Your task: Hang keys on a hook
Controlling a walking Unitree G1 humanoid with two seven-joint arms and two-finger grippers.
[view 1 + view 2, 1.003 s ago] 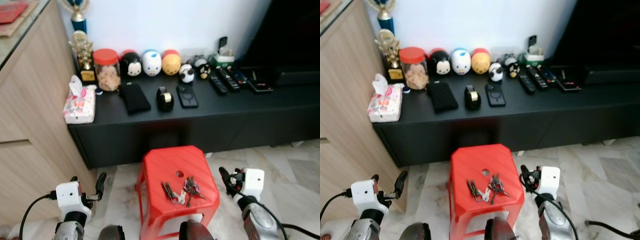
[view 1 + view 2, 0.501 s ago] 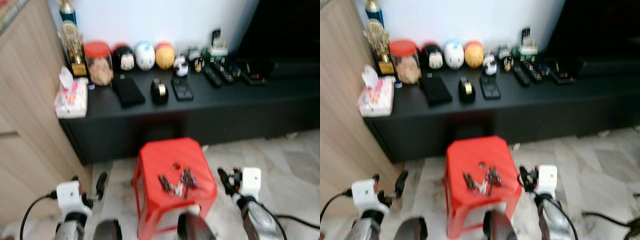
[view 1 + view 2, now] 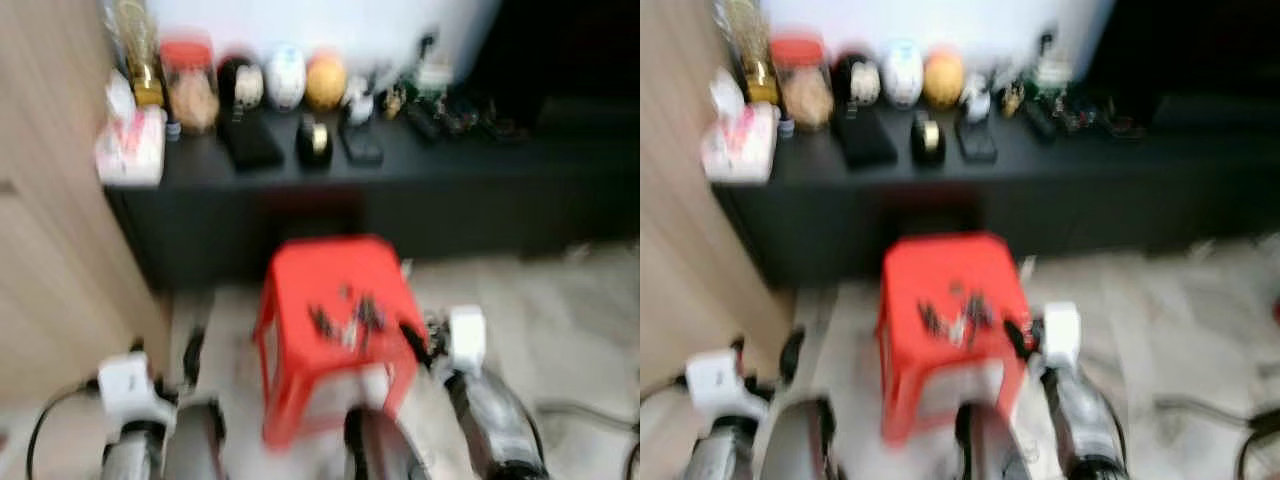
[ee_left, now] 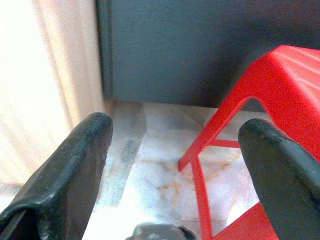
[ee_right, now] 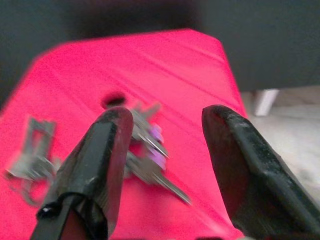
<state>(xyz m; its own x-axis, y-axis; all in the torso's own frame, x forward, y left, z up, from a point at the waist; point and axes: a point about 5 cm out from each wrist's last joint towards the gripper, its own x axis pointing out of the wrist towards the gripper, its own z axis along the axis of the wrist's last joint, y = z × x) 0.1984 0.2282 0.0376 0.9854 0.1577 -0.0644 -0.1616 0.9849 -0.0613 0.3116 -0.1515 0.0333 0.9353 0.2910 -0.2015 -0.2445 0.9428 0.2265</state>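
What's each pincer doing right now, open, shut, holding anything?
Left pincer: open, empty, low beside the red stool.
Right pincer: open, empty, aimed at the keys lying on the stool.

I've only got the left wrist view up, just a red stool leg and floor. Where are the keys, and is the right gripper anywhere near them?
Observer: The keys lie on top of the red stool, near its hole.
Operator: And the right gripper?
Observer: The right gripper is open, above the stool top, fingers either side of one key bunch, not touching.
Operator: Is there only one bunch?
Observer: No, a second key bunch lies apart from it on the stool.
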